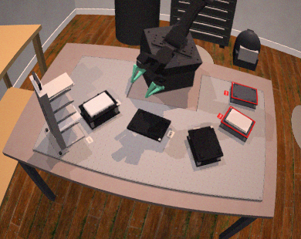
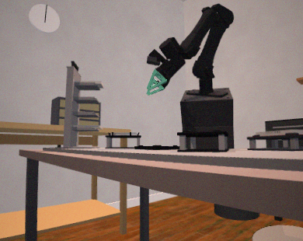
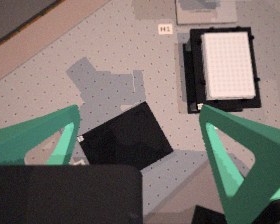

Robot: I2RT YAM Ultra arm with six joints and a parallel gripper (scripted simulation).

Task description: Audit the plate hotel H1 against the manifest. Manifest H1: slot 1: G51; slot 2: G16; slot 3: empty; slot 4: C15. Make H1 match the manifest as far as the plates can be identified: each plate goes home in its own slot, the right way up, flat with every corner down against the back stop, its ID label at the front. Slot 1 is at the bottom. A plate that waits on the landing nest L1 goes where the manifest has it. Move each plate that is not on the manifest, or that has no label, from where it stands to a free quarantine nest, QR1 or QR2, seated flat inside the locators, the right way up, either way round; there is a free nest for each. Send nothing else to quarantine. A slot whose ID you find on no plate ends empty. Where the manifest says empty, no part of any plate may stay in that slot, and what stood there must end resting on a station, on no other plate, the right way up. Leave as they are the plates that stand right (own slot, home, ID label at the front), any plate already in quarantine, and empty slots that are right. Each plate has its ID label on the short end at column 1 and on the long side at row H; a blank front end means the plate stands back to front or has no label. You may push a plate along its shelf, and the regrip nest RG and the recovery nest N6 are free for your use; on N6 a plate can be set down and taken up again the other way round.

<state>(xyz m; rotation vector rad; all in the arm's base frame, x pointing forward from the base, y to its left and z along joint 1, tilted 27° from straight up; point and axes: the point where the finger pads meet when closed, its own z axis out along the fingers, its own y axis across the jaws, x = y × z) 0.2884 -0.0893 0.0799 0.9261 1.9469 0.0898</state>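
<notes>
hovering high with gripper (image 1: 145,82) jaws spread wide, empty — above the flat black nest (image 3: 124,136) — white plate (image 3: 228,65) beside.

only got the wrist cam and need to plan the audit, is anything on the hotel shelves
observer: no plate lies on the top shelf of the hotel; I can't tell about the lower shelves.
operator: any quarantine nest taken
observer: the red nest nearer the table's front edge holds a white plate.
operator: how high is the gripper
observer: the gripper hangs open, holding nothing, well above the table.
</notes>
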